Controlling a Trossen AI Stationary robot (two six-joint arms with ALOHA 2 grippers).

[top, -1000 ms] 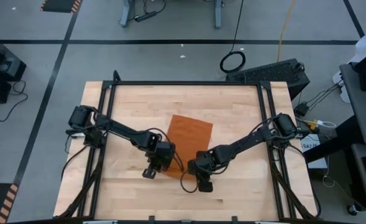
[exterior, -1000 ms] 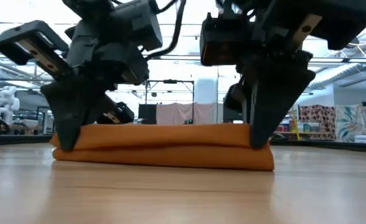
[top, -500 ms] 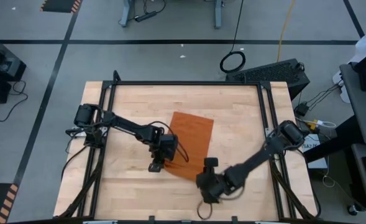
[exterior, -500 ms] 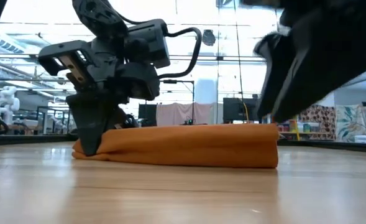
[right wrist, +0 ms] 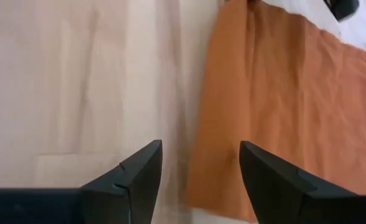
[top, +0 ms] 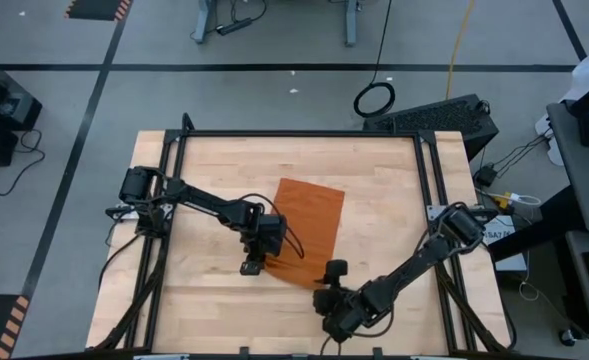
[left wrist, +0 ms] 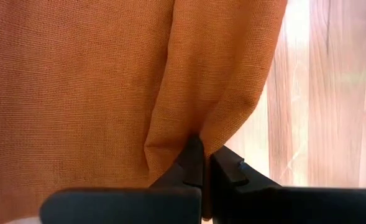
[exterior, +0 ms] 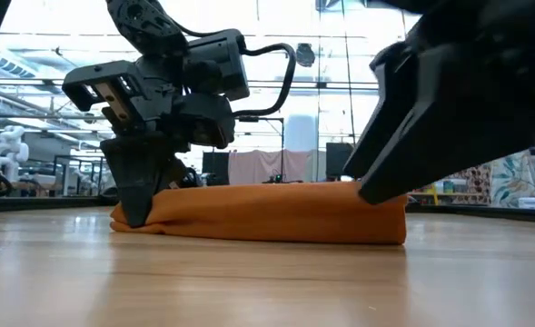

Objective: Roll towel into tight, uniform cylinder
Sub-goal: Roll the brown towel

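R claw (right wrist: 196,180) just let go of towel (top: 309,225) and backed off toward near table (top: 394,170) edge, fingers spread. L claw (left wrist: 201,163) still clenched on folded edge mid-table. Roll barely started, one end now unheld, may slacken.

Left gripper (left wrist: 202,163) pinched closed, low at mid-table; right gripper (right wrist: 198,163) spread wide, nearer the front edge.

Beyond my wooden tabletop (top: 374,180) I see grey floor (top: 274,90) crossed by dark tape lines, a coiled cable (top: 375,99) and a black case (top: 444,117) behind it, and, across the table, a bright hall with patterned cloths (exterior: 471,177) hanging.
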